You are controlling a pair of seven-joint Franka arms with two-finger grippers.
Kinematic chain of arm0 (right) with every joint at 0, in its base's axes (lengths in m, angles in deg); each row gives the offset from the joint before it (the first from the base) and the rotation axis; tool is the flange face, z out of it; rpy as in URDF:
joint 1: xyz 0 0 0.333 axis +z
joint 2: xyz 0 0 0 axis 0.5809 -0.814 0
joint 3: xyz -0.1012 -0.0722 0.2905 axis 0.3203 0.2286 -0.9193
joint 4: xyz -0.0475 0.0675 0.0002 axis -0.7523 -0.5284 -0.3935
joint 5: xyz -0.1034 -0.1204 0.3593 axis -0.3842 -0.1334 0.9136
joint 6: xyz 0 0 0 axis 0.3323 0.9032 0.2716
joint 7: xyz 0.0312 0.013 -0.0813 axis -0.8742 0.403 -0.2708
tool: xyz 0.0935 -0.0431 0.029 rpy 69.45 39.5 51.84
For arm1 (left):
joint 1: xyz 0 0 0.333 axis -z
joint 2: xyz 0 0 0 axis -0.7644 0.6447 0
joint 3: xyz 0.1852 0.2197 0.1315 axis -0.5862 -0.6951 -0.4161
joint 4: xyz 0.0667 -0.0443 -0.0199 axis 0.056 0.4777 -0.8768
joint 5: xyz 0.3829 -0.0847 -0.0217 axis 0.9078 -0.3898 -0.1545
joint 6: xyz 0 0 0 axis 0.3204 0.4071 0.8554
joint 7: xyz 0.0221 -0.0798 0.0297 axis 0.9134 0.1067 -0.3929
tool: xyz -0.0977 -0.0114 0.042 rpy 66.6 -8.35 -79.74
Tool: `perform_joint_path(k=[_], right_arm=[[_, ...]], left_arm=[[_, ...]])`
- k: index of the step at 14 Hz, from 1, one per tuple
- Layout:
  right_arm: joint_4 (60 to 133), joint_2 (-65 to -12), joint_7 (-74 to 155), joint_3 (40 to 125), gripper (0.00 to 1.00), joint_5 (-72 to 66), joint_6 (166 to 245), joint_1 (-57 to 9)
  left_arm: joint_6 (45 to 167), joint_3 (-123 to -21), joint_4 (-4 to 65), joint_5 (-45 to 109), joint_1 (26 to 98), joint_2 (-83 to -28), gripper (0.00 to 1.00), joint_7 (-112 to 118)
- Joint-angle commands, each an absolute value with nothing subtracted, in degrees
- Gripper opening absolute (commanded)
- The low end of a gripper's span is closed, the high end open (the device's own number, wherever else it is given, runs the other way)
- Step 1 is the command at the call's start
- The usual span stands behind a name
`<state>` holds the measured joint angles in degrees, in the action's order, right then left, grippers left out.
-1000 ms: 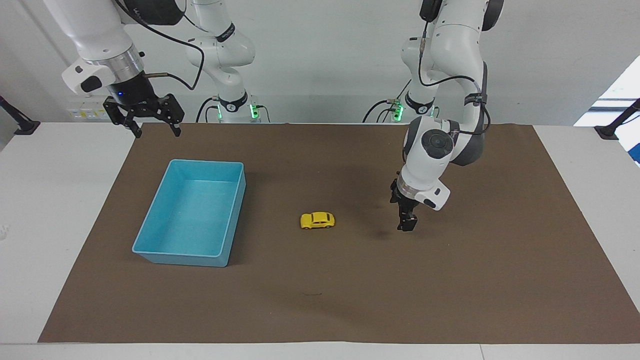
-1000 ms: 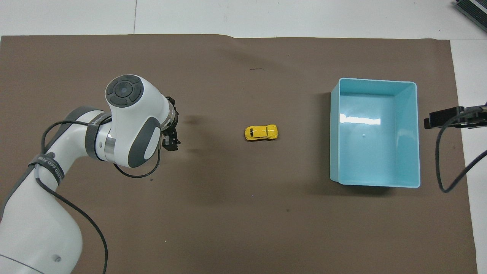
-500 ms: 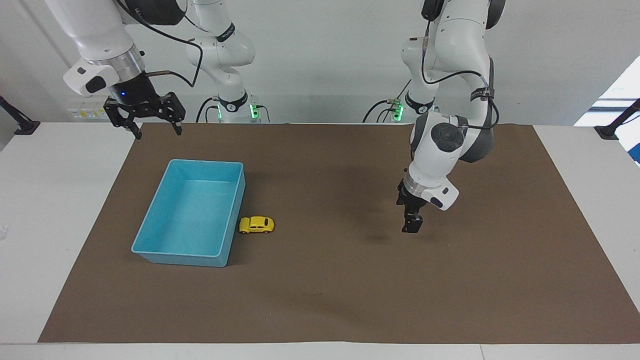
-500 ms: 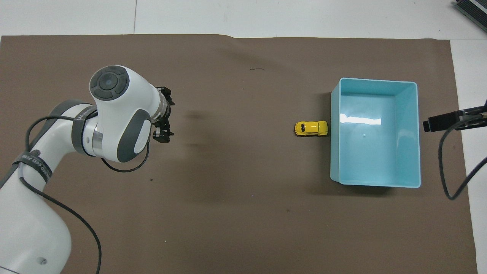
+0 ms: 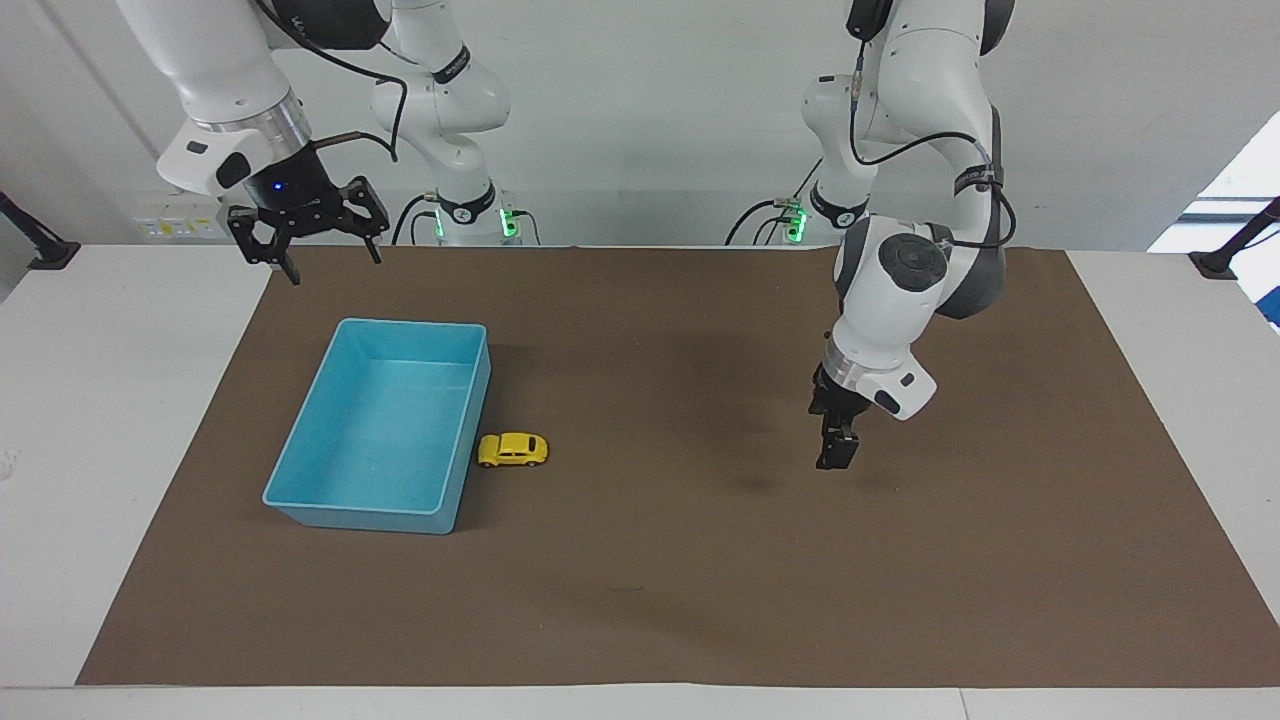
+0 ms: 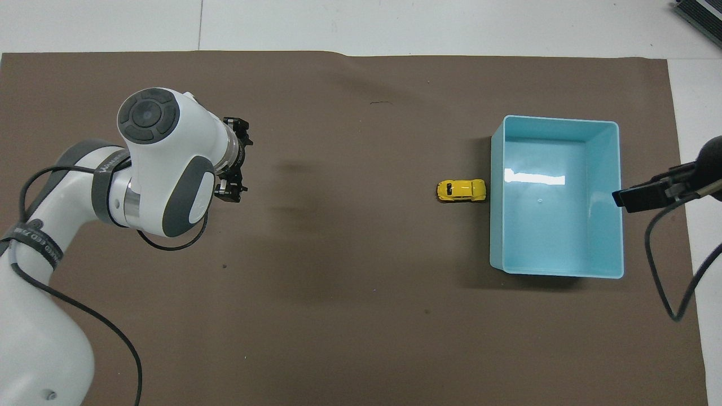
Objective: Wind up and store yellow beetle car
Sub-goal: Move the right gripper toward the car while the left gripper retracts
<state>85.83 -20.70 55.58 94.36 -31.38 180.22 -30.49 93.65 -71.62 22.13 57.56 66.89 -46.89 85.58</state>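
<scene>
My left hand (image 5: 836, 455) hangs low over bare brown mat toward the left arm's end of the table, fingers spread and holding nothing. My right hand (image 5: 322, 245) is up high, by the middle of the blue bin's long side, its fingers likewise spread and empty. The yellow beetle car (image 5: 513, 450) sits on its wheels on the mat, nose against the bin's long outer wall or just short of it; I cannot tell whether they touch. It is outside the bin, well apart from my left hand and closer to the right arm's end. I judge the winding and run are behind us and storing is the step in hand: the next move calls for bringing a hand over the car, most likely the right one, coming down with the fingers straddling its narrow flanks, pinching, lifting clear of the rim and releasing inside. The car is small, glossy, hard and rounded, so the pinch must sit low on the sides or it may squirt out or roll. The bin is smooth plastic, rectangular, open-topped and empty; the mat (image 5: 700, 580) is matte and flat.
</scene>
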Motion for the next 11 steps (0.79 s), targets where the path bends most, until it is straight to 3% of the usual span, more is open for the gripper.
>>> perform_joint_path(k=[1,5,11], right_arm=[[88.95,-18.69,64.55,92.95,1.00,-31.19,180.73,-30.77],[89.66,-19.13,77.83,92.42,1.00,-31.80,181.09,-29.98],[92.21,-22.02,97.78,92.33,1.00,-31.98,187.85,-27.97]], left_arm=[[92.22,-71.63,22.43,58.89,65.86,-49.49,1.00,77.41],[89.15,-71.55,22.52,58.89,61.91,-52.66,1.00,65.71],[83.08,-71.55,23.05,58.27,57.95,-57.06,1.00,45.69]])
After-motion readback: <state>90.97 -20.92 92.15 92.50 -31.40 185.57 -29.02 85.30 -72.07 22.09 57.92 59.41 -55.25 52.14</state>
